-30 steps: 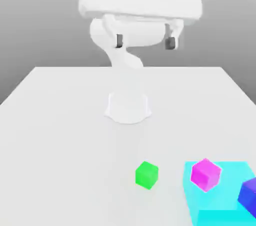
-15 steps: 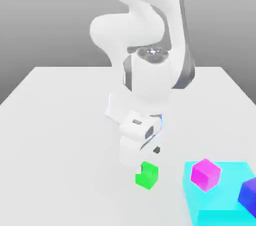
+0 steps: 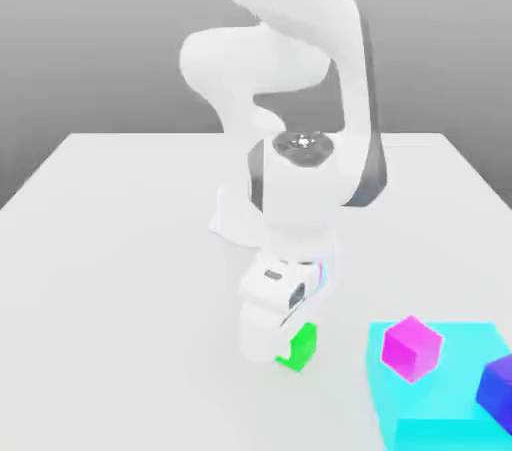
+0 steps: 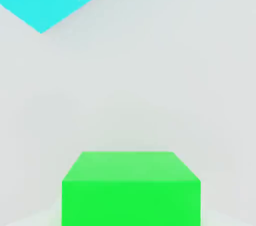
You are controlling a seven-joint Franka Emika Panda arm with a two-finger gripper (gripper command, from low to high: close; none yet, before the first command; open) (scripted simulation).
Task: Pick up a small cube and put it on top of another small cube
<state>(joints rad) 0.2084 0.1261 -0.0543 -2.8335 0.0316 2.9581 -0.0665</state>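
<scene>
— So, where is the small bright green cube (image 3: 300, 345)?
— Low in the exterior frame, right of centre, on the white table (image 3: 110, 269), with the white gripper (image 3: 283, 341) closed around it.
— The small magenta-pink cube (image 3: 411, 347)?
— Lower right, atop the large cyan block (image 3: 455, 394).

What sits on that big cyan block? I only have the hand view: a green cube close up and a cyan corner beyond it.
Observer: A small magenta-pink cube rests on top of the large cyan block.
Operator: Anything else up there?
Observer: A blue-purple cube, toward the exterior view's right of the magenta one and apart from it.
Operator: Where is the pincer?
Observer: The pincer is down at table level, shut on the small bright green cube.
</scene>
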